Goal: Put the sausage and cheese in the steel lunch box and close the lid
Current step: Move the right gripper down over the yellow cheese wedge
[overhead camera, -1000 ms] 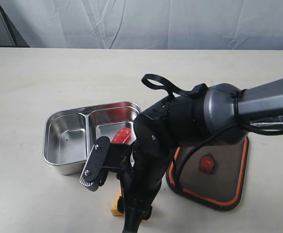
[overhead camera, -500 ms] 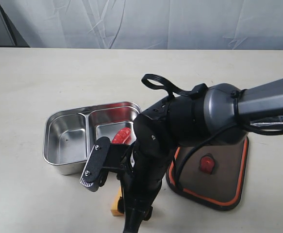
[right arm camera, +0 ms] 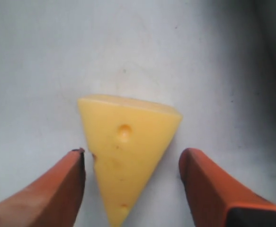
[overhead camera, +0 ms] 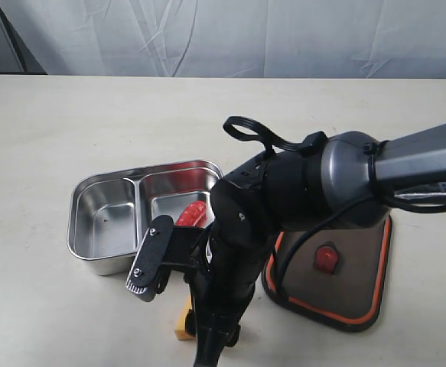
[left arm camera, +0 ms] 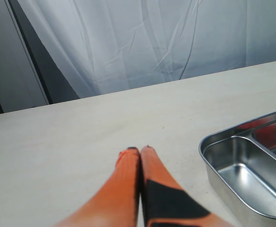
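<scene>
The steel lunch box (overhead camera: 104,222) sits open on the table, and the red sausage (overhead camera: 193,214) lies in its right compartment. On the table in front of the box lies the yellow cheese (right arm camera: 126,151), a wedge with holes, mostly hidden behind the arm in the exterior view (overhead camera: 183,326). My right gripper (right arm camera: 130,158) is open, one orange finger on each side of the cheese and neither touching it. The dark lid (overhead camera: 364,302) lies flat, orange rim up, to the right. My left gripper (left arm camera: 140,150) is shut and empty, raised well above the table.
The right arm (overhead camera: 299,191) reaches across the front middle and covers part of the box and lid. A white curtain (overhead camera: 230,34) hangs behind the table's far edge.
</scene>
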Available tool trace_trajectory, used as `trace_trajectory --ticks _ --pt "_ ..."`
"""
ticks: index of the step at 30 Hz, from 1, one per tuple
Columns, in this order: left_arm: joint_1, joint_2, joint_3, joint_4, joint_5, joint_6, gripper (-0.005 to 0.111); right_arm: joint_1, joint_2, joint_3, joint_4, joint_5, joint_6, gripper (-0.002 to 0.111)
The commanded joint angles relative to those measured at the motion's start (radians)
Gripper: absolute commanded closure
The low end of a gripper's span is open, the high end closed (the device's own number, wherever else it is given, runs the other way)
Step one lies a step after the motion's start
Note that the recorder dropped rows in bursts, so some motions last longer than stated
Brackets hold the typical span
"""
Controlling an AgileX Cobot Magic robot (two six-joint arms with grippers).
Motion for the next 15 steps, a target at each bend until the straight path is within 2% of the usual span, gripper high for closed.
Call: trace_trajectory --ticks 1,10,15 --pt "0.001 -0.006 0.005 -0.001 -0.010 -0.001 0.107 0.000 0.001 -0.006 0.001 0.001 -0.003 0.059" --pt "0.001 -0.006 0.005 -0.001 -0.010 -0.001 0.107 0.000 0.001 -0.006 0.001 0.001 -0.003 0.108" --pt "0.001 -0.006 0.005 -0.001 -0.010 -0.001 0.107 0.000 0.001 -0.006 -0.010 0.004 -0.006 0.109"
